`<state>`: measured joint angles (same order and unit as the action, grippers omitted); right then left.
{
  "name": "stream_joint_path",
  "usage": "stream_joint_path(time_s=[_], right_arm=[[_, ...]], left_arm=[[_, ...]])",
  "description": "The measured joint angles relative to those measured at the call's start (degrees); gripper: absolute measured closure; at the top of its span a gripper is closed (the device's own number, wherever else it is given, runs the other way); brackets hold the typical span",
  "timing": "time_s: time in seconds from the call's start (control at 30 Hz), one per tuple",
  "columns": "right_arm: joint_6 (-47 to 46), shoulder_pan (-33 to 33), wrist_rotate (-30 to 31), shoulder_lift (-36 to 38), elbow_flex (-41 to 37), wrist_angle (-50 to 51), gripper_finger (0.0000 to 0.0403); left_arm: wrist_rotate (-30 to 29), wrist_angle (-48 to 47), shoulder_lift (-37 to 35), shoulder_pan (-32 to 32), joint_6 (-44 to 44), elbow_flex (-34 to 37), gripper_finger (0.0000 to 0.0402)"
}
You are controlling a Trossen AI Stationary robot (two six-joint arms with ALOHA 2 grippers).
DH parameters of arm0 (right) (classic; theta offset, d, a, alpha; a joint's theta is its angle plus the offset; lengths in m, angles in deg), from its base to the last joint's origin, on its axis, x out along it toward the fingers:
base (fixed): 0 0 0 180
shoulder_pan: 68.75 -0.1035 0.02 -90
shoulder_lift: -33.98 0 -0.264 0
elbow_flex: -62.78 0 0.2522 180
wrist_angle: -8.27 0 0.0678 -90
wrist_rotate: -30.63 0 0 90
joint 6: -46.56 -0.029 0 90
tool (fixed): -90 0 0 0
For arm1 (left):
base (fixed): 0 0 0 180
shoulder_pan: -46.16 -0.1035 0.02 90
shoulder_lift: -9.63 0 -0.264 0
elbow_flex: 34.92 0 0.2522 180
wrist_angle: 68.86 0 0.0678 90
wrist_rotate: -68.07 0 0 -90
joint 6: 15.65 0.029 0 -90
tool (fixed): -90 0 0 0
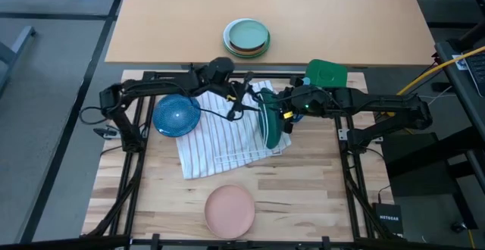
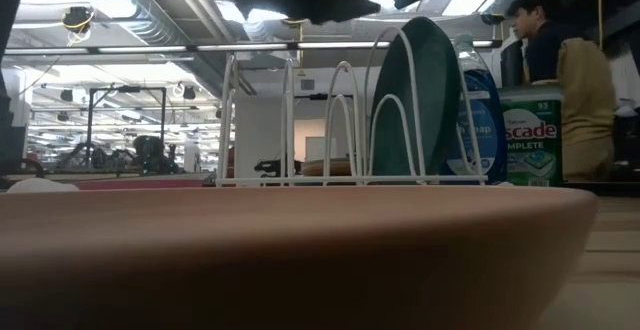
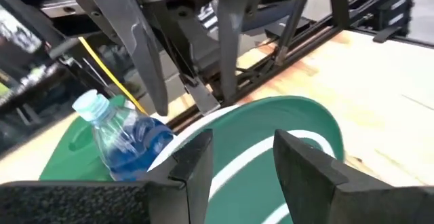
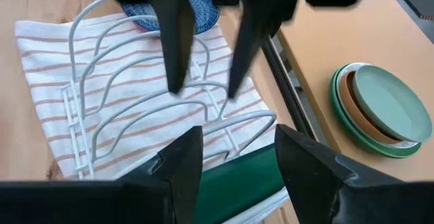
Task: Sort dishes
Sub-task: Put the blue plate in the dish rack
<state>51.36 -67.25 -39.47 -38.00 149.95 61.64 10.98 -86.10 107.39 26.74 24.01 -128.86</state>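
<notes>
The large dark green plate [image 1: 269, 121] stands on edge in a slot of the white wire rack [image 1: 235, 117] and leans on a wire [image 2: 425, 100]. My right gripper [image 4: 237, 159] is open at its right, the fingers spread along the plate. My left gripper [image 3: 244, 163] is open and empty just left of the plate [image 3: 285, 125], facing the right one. The glossy blue bowl [image 1: 176, 115] sits on the table at the rack's left. The salmon-pink plate [image 1: 229, 210] lies near the front edge. No magenta plate shows.
The rack stands on a striped towel [image 1: 212, 144]. A blue bottle [image 3: 125, 139] and a green detergent box [image 1: 327, 73] stand behind the rack. Stacked plates, the top one mint-green, sit on the far tabletop. A person [image 2: 560, 80] stands beyond the table.
</notes>
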Motion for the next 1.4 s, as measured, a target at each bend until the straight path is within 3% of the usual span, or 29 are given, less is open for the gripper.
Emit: stream_joint_path(time_s=[0.2,0.43,0.57,0.73,0.87,1.4], right_arm=[[0.0,0.0,0.0,0.0,0.0,0.0,0.0217],[-0.1,0.0,-3.3,0.0,0.0,0.0,0.0217],[-0.1,0.0,-6.5,0.0,0.0,0.0,0.0217],[-0.1,0.0,-8.0,0.0,0.0,-0.1,0.0217],[-0.1,0.0,-8.0,0.0,0.0,-0.1,0.0217],[-4.6,0.0,-8.0,0.0,0.0,0.7,0.0217]], left_arm=[[-0.7,-11.8,-6.7,0.7,-5.0,0.0,0.0259],[-5.7,-38.2,-15.6,1.1,-12.7,0.0,0.0259],[-8.6,-53.4,-18.2,2.5,-22.1,0.0,0.0259],[-18.9,-67.2,-18.3,6.4,-34.3,0.5,0.0259],[-29.1,-69.6,-18.1,9.6,-41.6,4.5,0.0259],[-44.8,-65.1,-18.1,24.2,-77.1,28.5,0.0259]])
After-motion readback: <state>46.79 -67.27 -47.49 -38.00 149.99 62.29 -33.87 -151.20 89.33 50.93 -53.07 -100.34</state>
